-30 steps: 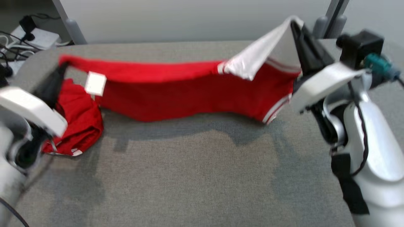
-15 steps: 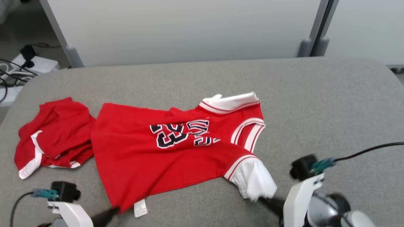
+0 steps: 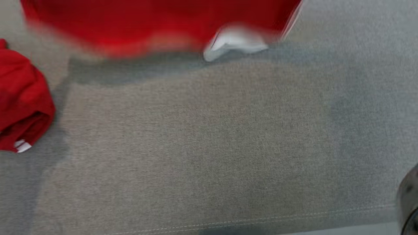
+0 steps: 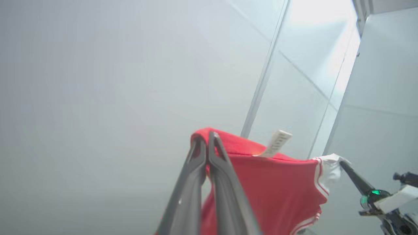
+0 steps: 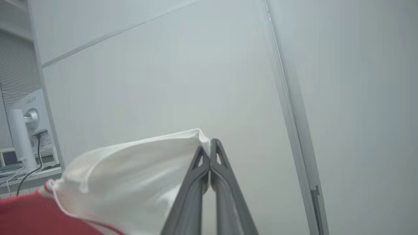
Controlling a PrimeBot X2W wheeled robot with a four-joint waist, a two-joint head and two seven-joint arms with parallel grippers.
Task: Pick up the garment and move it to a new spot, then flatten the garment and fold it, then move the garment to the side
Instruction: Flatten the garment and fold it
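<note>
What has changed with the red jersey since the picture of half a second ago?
The red jersey with white sleeves, then flat on the grey fabric table, now hangs lifted above it. The left gripper is shut on its red hem, the right gripper on a white sleeve. The crumpled red cloth stays at the table's left.

Two red garments [image 3: 130, 26] [image 3: 19, 98], four fingers [image 4: 191, 186] [image 5: 191, 195], one table [image 3: 209, 147]

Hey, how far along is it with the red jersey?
Done: the jersey is lifted off the table. In hand: the left gripper pinches its red hem, the right gripper its white sleeve. Left: setting down, flattening, folding, moving aside.
</note>
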